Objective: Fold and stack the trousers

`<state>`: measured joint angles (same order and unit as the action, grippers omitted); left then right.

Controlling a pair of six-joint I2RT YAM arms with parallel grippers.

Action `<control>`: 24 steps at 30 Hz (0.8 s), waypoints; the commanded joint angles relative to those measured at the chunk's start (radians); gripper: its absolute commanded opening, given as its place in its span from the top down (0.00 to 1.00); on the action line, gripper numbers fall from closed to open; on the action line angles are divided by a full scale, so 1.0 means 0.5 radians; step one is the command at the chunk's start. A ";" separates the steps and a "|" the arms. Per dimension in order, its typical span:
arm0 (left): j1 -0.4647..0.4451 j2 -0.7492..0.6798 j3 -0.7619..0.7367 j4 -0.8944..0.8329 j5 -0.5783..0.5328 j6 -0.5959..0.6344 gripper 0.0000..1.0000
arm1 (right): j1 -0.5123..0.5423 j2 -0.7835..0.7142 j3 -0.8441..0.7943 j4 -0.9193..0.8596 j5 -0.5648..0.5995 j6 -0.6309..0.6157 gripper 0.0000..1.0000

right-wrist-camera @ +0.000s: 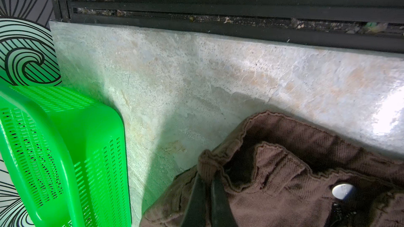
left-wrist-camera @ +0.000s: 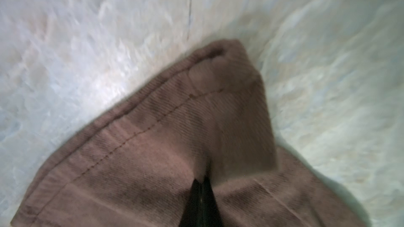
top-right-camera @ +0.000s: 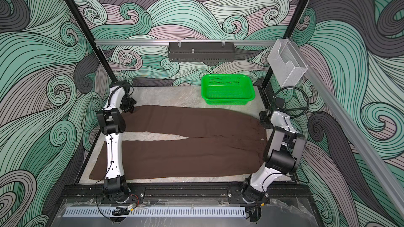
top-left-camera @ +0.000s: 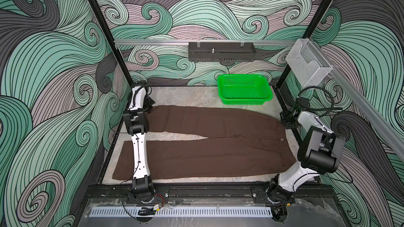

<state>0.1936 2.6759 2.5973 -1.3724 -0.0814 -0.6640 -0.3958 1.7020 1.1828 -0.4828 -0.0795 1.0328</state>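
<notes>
Left tool (left-wrist-camera: pixel 202 184) and right tool (right-wrist-camera: pixel 209 185), clamped on soft chocolate-brown trousers (top-left-camera: pixel 207 156) at hem (left-wrist-camera: pixel 140 127) and waistband (right-wrist-camera: pixel 288 127), should lift together, fabric taut.

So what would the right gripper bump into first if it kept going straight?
The right gripper is shut on the trousers, so it meets those first. Beyond them it would probably hit the table, though depth is unclear.

Green basket (top-left-camera: pixel 247 101) stands at the table's (top-left-camera: pixel 185 97) far edge, right of centre. Black tray (top-left-camera: pixel 220 55) hangs on rear rail (top-left-camera: pixel 153 42); mesh holder (top-left-camera: pixel 307 67) on right rail (top-left-camera: pixel 360 102).
</notes>
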 commanded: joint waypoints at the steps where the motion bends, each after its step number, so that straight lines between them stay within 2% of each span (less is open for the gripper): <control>1: 0.034 -0.243 0.006 0.212 0.031 -0.016 1.00 | 0.024 -0.024 0.032 -0.027 -0.018 0.008 1.00; 7: 0.128 -0.388 0.001 0.517 0.221 -0.079 1.00 | 0.054 0.004 0.149 -0.027 -0.079 0.007 1.00; 14: 0.207 -0.496 -0.050 0.712 0.449 -0.093 1.00 | 0.059 -0.026 0.237 -0.024 -0.138 -0.001 1.00; 17: 0.239 -0.623 -0.239 0.817 0.532 -0.101 1.00 | 0.056 -0.055 0.244 -0.025 -0.186 -0.027 1.00; 24: 0.393 -1.108 -1.059 1.103 0.770 -0.159 1.00 | -0.026 -0.284 0.006 0.106 -0.279 -0.143 1.00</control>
<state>0.3473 2.2356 2.1593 -0.9100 0.2443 -0.7181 -0.3828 1.6302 1.2266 -0.4641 -0.2043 1.0000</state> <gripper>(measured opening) 0.047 0.053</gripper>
